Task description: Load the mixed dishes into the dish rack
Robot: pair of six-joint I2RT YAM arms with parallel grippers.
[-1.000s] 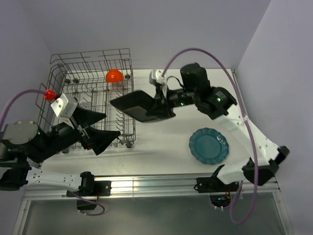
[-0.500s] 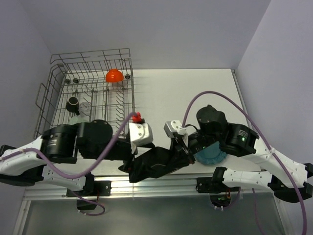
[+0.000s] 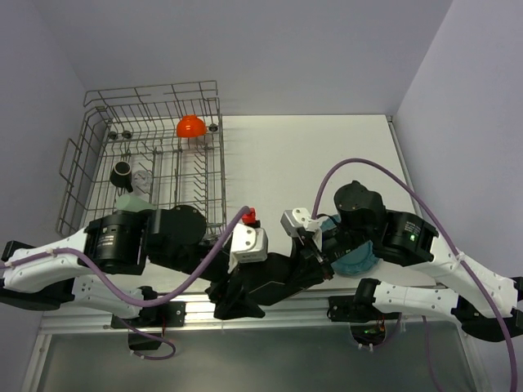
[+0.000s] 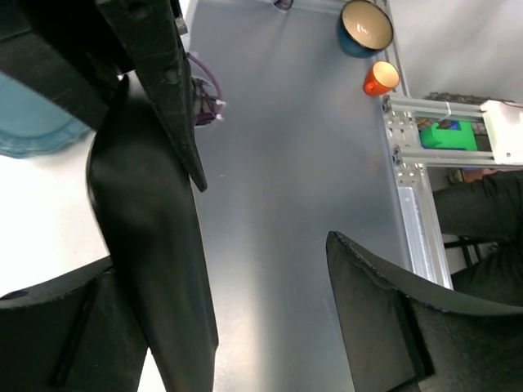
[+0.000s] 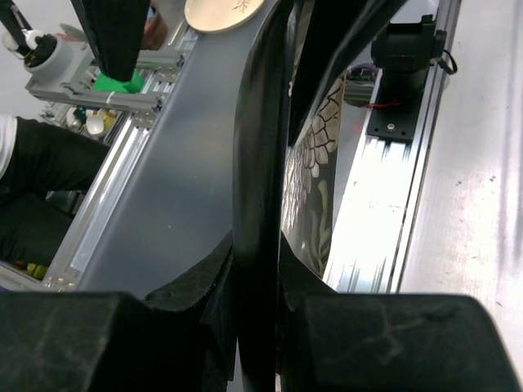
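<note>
black square flowered plate (image 5: 260, 180) is stiff, glossy, probably breakable; right gripper (image 5: 258, 269) pinches its rim, left gripper (image 4: 221, 286) looks spread wide around it, so grab the opposite rim

The top view looks steeply down from behind the near edge, taking in the whole white table (image 3: 327, 147). Both wrist views sit very close against the black square flowered plate (image 3: 282, 278), lower centre in the top view.

1. The dish rack (image 3: 96, 122) is grey wire.
2. The bowl (image 3: 190, 126) is orange.
3. The square plate (image 5: 309, 163) is black with pale flowers.
4. The scalloped plate (image 3: 359, 261) is teal.
5. The cup (image 3: 131, 202) is pale green.
</note>
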